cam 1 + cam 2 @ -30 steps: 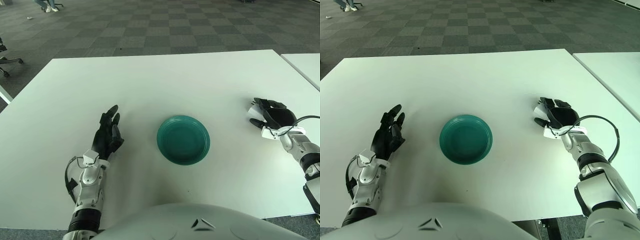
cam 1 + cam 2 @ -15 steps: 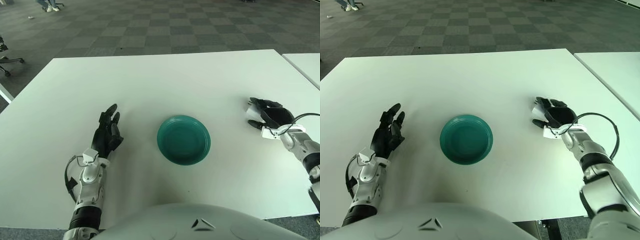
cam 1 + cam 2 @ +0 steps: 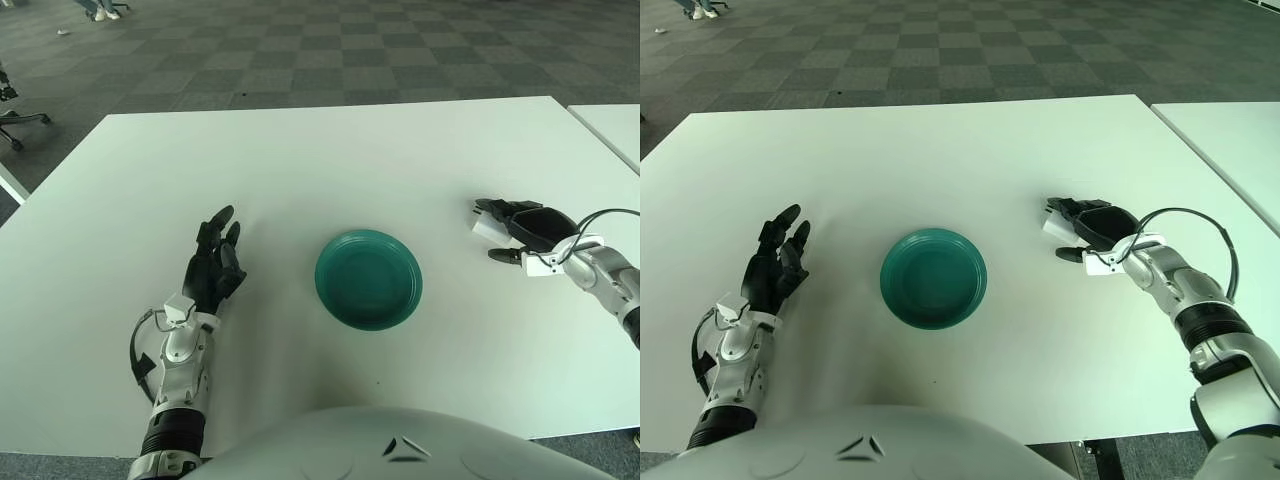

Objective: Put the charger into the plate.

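We saw a green plate point(image 3: 368, 278) sitting empty near the middle of the white worktop point(image 3: 320, 160). The right hand point(image 3: 1083, 226) was out to the right of the plate, clear of it, fingers curled round a small white charger point(image 3: 1055, 227). Only a white corner of the charger showed under the black fingers point(image 3: 497, 208), so we could not tell whether it was lifted or touching the worktop. A black cable point(image 3: 1200, 225) looped over the right wrist. The left hand point(image 3: 215, 262) showed left of the plate, well apart from it, fingers straight and loosely spread, holding nothing, pointing away from the robot. A second white table point(image 3: 612, 125) edged in at far right. Checkered carpet point(image 3: 300, 50) lay beyond the worktop.
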`<move>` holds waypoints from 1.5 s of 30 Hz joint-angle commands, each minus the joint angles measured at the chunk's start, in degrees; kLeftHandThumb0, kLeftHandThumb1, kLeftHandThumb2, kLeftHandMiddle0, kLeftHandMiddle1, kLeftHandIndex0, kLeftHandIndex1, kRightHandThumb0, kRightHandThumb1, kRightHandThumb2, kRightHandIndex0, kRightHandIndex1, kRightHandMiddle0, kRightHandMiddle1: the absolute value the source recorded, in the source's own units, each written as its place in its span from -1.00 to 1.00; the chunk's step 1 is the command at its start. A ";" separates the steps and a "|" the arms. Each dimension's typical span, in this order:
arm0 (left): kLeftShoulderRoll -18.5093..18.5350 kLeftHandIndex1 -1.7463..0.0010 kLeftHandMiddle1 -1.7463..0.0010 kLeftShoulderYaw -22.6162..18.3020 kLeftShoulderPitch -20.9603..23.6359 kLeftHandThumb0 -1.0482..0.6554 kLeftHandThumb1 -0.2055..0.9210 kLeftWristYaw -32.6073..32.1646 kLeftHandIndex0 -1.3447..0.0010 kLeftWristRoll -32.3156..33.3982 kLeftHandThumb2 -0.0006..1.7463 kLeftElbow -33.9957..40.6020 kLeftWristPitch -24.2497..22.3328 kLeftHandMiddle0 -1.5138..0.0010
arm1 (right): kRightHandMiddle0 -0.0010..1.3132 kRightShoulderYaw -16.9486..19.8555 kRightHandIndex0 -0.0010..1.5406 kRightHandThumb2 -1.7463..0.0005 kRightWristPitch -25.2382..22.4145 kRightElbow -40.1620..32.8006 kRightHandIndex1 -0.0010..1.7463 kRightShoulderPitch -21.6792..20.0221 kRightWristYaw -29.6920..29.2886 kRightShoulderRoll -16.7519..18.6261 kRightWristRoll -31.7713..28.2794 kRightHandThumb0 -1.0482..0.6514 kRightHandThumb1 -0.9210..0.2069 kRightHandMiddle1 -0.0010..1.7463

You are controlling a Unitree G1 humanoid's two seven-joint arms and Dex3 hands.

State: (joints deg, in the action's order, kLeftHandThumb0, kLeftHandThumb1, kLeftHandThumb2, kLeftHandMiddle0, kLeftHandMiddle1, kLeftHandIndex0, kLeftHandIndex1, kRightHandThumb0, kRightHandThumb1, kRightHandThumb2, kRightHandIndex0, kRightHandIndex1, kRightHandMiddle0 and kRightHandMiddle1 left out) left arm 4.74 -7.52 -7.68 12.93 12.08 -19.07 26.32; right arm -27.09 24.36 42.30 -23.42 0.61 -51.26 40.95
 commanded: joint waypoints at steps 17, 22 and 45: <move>-2.44 0.15 0.99 -0.11 -1.38 -0.77 1.00 1.32 1.00 0.82 0.13 -5.32 -1.31 0.62 | -1.00 -4.46 -0.42 0.12 1.73 16.84 -0.86 -0.09 6.58 4.61 0.77 -0.95 -1.00 -0.19; -2.47 0.19 1.00 -0.50 -1.03 -0.77 1.00 1.04 1.00 0.63 0.14 -6.04 -0.68 0.63 | -1.00 -4.28 -0.43 0.13 0.96 16.80 -0.85 -0.02 6.56 4.72 0.06 -0.93 -1.00 -0.18; -3.40 0.15 0.99 -3.19 2.07 -0.76 1.00 0.33 1.00 0.57 0.08 -11.23 2.96 0.61 | -0.69 -5.04 -0.27 0.35 -0.34 19.42 0.92 -0.81 -5.94 6.18 2.54 -0.68 -1.00 0.91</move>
State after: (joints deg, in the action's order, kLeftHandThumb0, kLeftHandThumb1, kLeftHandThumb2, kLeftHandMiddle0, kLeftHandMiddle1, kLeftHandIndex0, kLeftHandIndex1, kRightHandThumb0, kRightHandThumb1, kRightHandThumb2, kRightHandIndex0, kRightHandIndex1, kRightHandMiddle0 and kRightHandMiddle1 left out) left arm 3.50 -10.78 -3.17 13.51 12.20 -25.48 29.52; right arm -28.27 25.09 58.87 -30.37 -5.94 -47.56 39.50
